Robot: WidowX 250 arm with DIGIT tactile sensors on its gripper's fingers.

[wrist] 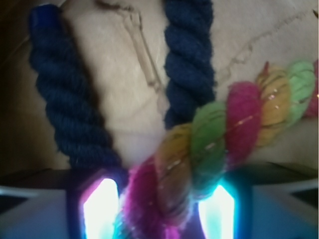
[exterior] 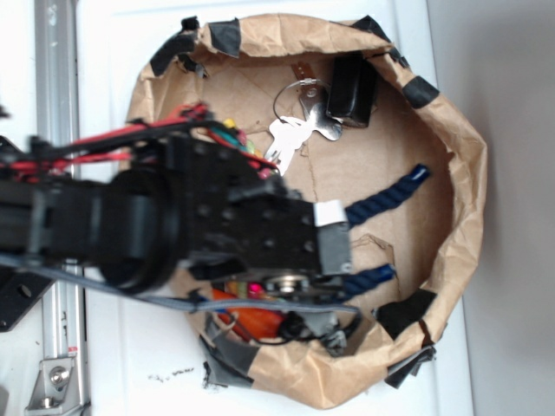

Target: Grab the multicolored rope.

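The multicolored rope (wrist: 214, 139) has pink, yellow and green twisted strands. In the wrist view it runs from the upper right down into the gap between my two glowing fingertips. My gripper (wrist: 159, 211) is shut on it, and the rope fills the space between the pads. In the exterior view the gripper (exterior: 334, 251) points down into the brown paper basket (exterior: 460, 173). The arm hides most of the rope there; only small coloured bits show at the arm's edge (exterior: 231, 128).
A dark navy twisted rope (wrist: 75, 109) lies on the basket floor just beyond the fingers, with both its ends showing in the exterior view (exterior: 386, 198). Keys (exterior: 295, 130) and a black fob (exterior: 351, 91) lie at the far side. An orange toy (exterior: 256, 321) sits near the front wall.
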